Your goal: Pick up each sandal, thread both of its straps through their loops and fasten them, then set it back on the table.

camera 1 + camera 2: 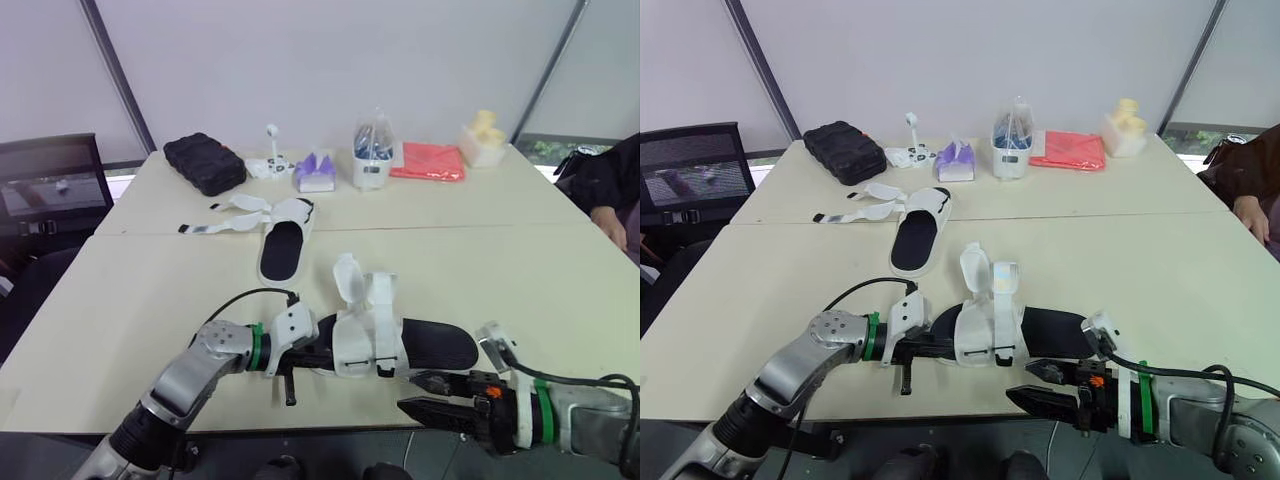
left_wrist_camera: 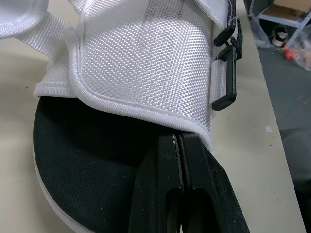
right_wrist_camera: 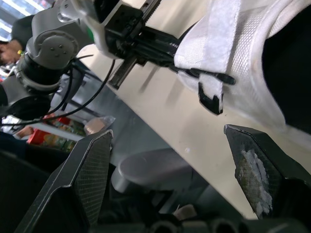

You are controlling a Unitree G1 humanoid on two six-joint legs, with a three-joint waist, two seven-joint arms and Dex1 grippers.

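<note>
The near sandal (image 1: 420, 343), black footbed with white upper, lies close to the table's front edge, one white strap (image 1: 362, 290) standing up unfastened, the other running down through its black loop. My left gripper (image 1: 322, 356) is shut on top of this sandal's footbed, its fingertips at the edge of the white upper. My right gripper (image 1: 420, 394) hovers open off the front edge, right beside the sandal, its fingers (image 3: 92, 179) spread wide, apart from a black strap loop (image 3: 212, 102). A second sandal (image 1: 285, 240) lies further back, straps (image 1: 225, 215) spread out flat to the left.
Along the far side of the table (image 1: 120, 300) stand a black case (image 1: 204, 162), a small white gadget (image 1: 270, 165), a purple tissue pack (image 1: 316, 172), a clear bag (image 1: 372, 150), a red cloth (image 1: 428, 160) and a yellow object (image 1: 482, 138). A person (image 1: 610, 190) sits at the right; a chair (image 1: 50, 185) stands left.
</note>
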